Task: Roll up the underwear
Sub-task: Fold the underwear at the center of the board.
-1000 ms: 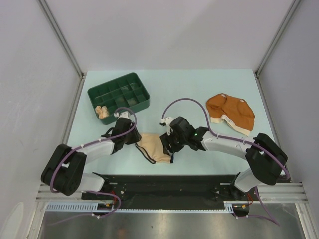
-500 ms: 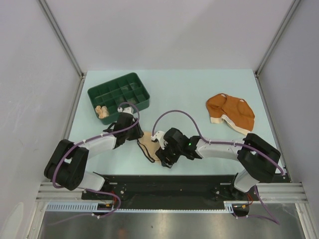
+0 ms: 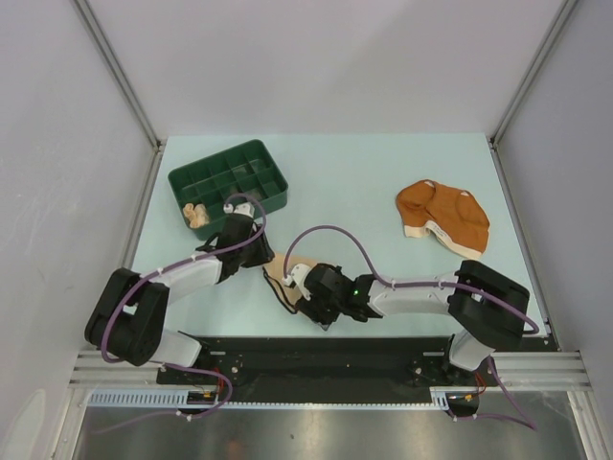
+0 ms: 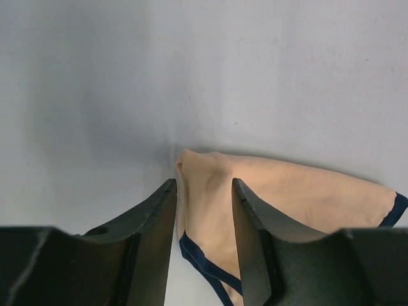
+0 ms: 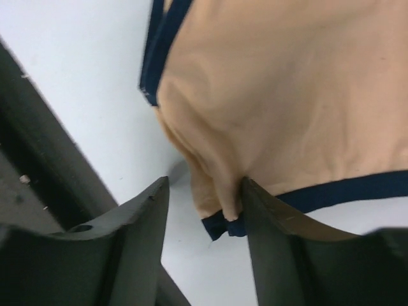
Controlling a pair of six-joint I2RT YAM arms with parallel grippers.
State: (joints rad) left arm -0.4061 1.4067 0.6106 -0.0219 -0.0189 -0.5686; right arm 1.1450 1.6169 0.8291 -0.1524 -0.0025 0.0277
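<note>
The cream underwear point(image 3: 281, 275) with dark trim lies bunched near the table's front, between my two grippers. My left gripper point(image 3: 261, 257) stands open at its far left corner; in the left wrist view the cloth point(image 4: 287, 191) runs between the spread fingers point(image 4: 156, 217) of that gripper point(image 4: 203, 191) without being pinched. My right gripper point(image 3: 305, 295) is open at the near edge. There a folded lip of the cloth point(image 5: 287, 95) touches one finger point(image 5: 268, 217) of the gripper point(image 5: 204, 191), with a gap to the other. A rust-orange garment point(image 3: 442, 216) lies flat at the right.
A dark green compartment tray point(image 3: 228, 177) stands at the back left, with a small pale peach roll point(image 3: 198, 213) in its near corner. The black base rail point(image 3: 316, 350) runs just in front of the right gripper. White walls enclose the table.
My right gripper has slid toward the front edge, pushing the cream garment into a smaller bunch. My left gripper has shifted slightly back, onto the cloth's far corner.
</note>
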